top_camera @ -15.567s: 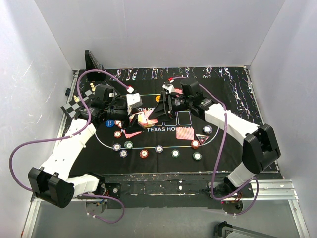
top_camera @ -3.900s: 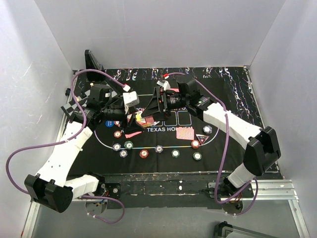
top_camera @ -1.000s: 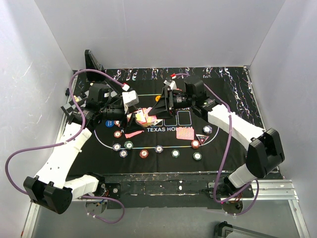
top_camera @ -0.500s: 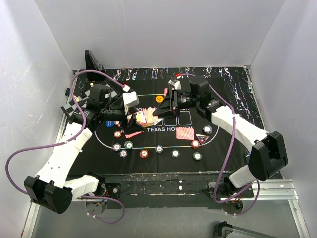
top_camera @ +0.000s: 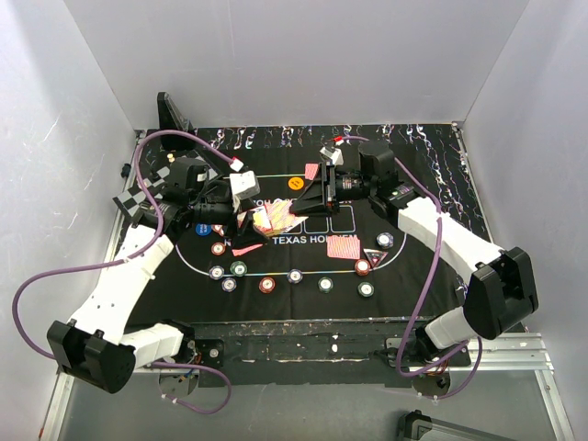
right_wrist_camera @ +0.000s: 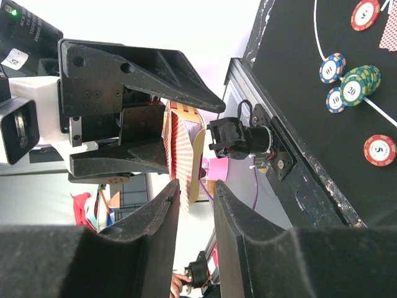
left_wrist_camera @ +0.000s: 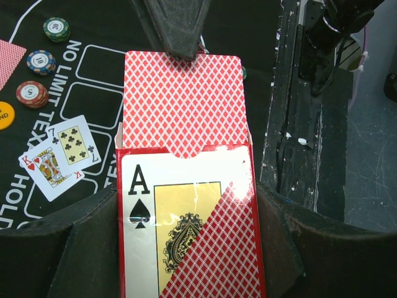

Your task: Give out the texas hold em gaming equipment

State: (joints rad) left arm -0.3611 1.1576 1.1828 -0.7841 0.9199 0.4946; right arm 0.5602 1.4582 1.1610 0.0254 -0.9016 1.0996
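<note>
left jaws tight on card box (left_wrist_camera: 186,242), plain only wrist-side; right jaws seemingly ajar

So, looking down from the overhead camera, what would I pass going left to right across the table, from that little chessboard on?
chessboard → red card box → orange button → face-down red cards → dark triangular marker. The chips are left out, since they spread across the whole mat.
</note>
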